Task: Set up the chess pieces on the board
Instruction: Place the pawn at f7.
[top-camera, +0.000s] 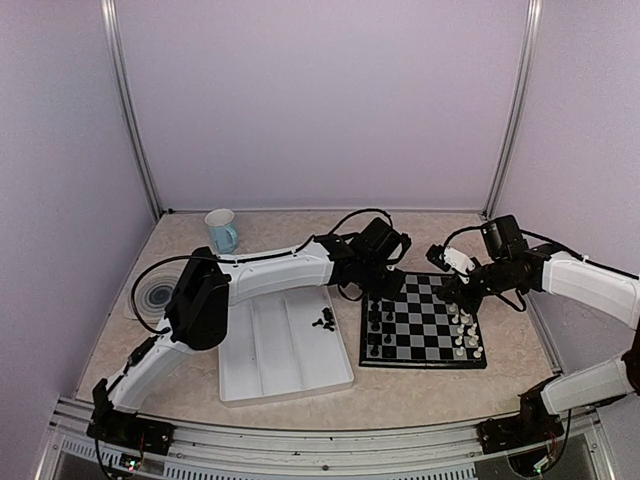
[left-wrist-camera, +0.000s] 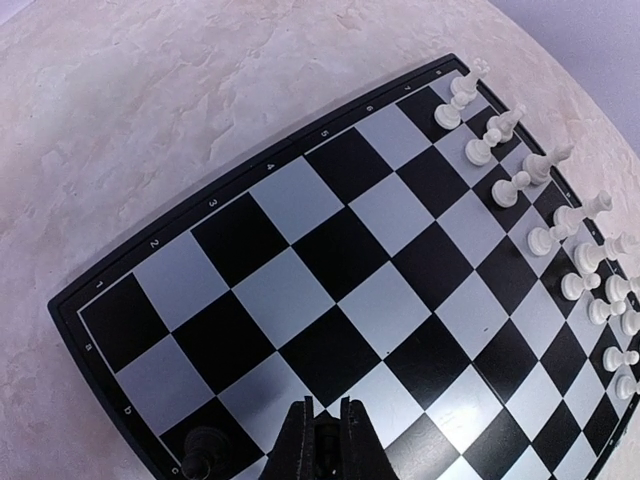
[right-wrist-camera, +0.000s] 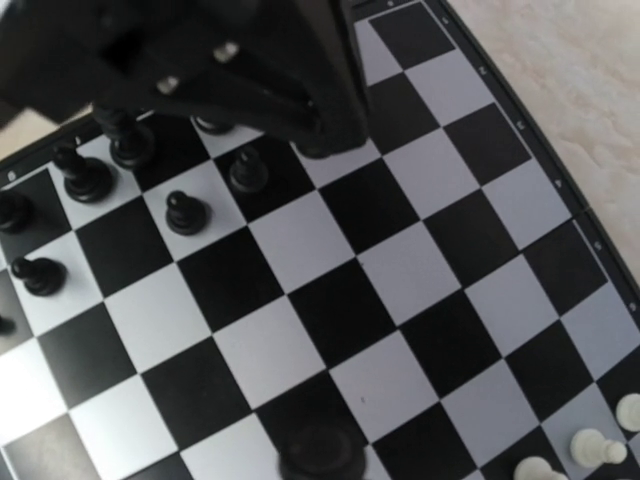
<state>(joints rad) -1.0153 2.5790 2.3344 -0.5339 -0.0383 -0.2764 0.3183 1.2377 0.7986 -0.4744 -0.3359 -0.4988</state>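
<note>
Holding a tiny black plastic chess piece (left-wrist-camera: 325, 441) clamped in my left gripper (left-wrist-camera: 326, 412) over the far left corner of the black-and-grey checkered board (left-wrist-camera: 300, 190), I judge placing it next needs a straight descent, then release.

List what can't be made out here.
- Left gripper, left wrist view: cropped by the bottom edge, black on black; any pinched piece is unclear.
- Right wrist view: the same gripper, blurred, covers some black chess pieces.
- Top view: loose pieces in the white tray are too small to identify.
</note>
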